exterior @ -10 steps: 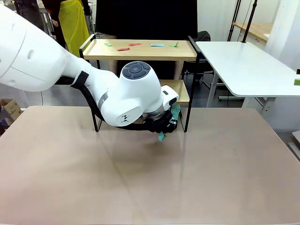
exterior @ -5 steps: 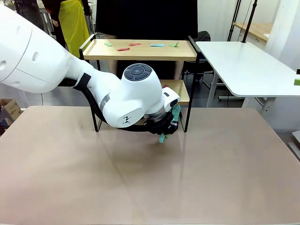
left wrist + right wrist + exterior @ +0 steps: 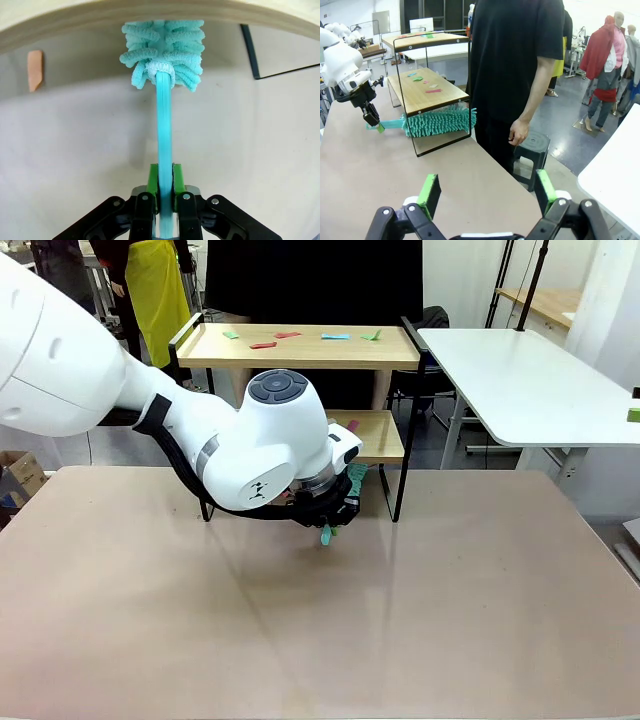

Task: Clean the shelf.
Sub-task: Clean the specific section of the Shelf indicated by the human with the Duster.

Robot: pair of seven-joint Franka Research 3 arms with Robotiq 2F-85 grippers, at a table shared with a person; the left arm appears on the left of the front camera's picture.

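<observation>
From the front, the shelf (image 3: 310,358) stood at the far edge of the table (image 3: 450,620), with the left gripper (image 3: 325,518) low before it. At the left wrist, its jaws pinched a teal duster (image 3: 164,115), whose head lay under a wooden board. At the right wrist, the right gripper (image 3: 487,192) gaped wide and held nothing, and a person (image 3: 515,65) stood beside the shelf.

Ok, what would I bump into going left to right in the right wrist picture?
left end effector → teal duster → person's hand → white table

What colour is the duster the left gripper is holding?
Teal duster, handle and fluffy head alike; the left wrist view shows it best.
</observation>
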